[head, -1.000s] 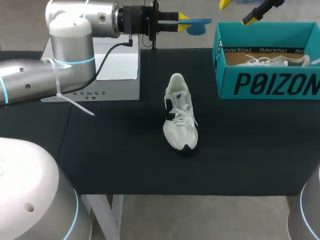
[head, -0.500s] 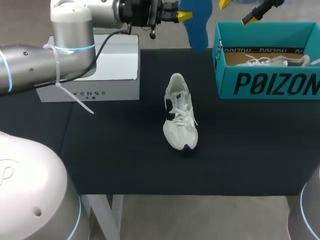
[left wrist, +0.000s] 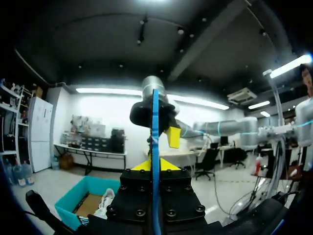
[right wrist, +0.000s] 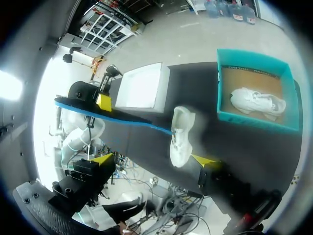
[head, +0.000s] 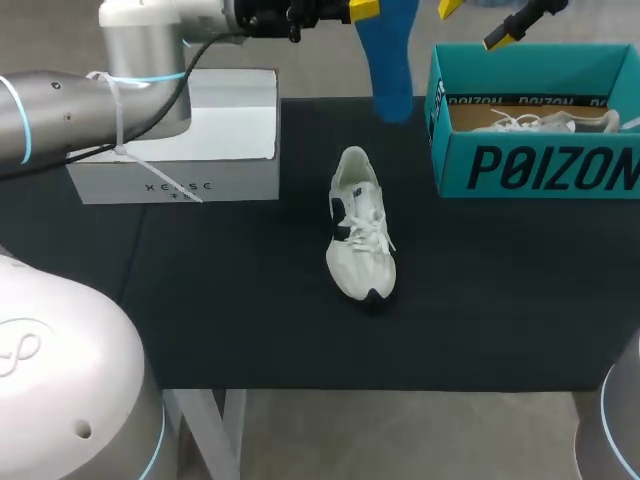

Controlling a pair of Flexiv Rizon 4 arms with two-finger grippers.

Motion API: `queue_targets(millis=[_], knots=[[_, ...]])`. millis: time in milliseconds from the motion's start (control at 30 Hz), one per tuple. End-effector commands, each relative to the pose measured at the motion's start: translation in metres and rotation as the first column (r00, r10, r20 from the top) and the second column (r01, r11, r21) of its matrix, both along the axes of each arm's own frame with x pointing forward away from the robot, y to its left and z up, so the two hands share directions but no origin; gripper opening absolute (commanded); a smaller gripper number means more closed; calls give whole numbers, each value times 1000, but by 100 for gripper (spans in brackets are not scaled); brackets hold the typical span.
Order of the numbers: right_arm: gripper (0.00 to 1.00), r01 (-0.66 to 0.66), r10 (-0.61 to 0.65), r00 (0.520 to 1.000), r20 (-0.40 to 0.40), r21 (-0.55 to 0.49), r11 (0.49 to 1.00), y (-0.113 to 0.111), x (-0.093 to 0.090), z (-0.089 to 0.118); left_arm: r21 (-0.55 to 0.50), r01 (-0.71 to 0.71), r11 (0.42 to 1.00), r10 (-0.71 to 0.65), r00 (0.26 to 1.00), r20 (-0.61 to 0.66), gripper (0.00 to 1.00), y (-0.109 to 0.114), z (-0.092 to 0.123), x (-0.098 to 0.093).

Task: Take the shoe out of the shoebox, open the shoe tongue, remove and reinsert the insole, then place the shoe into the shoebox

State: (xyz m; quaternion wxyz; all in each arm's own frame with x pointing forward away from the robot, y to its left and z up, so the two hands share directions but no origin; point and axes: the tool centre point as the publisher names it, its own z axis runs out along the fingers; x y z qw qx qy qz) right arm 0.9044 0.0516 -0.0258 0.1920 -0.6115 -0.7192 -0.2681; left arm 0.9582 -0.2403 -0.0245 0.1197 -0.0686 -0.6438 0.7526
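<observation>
The insole [head: 390, 60] now hangs edge-down, thin blue foam pinched flat in the left gripper [left wrist: 155, 165] — the right gripper [right wrist: 152, 160] spreads wide.

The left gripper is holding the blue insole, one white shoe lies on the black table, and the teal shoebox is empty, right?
No: the teal shoebox is not empty; the head view shows a second shoe lying in it. The rest stands: the left gripper holds the blue insole and one white shoe lies on the black table.
</observation>
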Motion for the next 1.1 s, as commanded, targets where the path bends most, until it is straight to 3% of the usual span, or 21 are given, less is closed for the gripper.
queue_targets(millis=[33, 300, 567, 1100], knots=[[100, -1, 1, 1000, -2, -2, 1000, 0, 1, 0, -28, 301, 953, -176, 478, -860, 0, -1, -1, 6], [100, -1, 1, 1000, -2, -2, 1000, 0, 1, 0, -81, 355, 931, -172, 231, -958, 0, -1, -1, 6], [100, -1, 1, 1000, -2, -2, 1000, 0, 1, 0, -47, 274, 961, -41, -29, -999, 0, -3, 7, 13], [100, -1, 1, 1000, -2, -2, 1000, 0, 1, 0, 102, 323, 941, 253, -468, -847, 0, 23, 23, 10]])
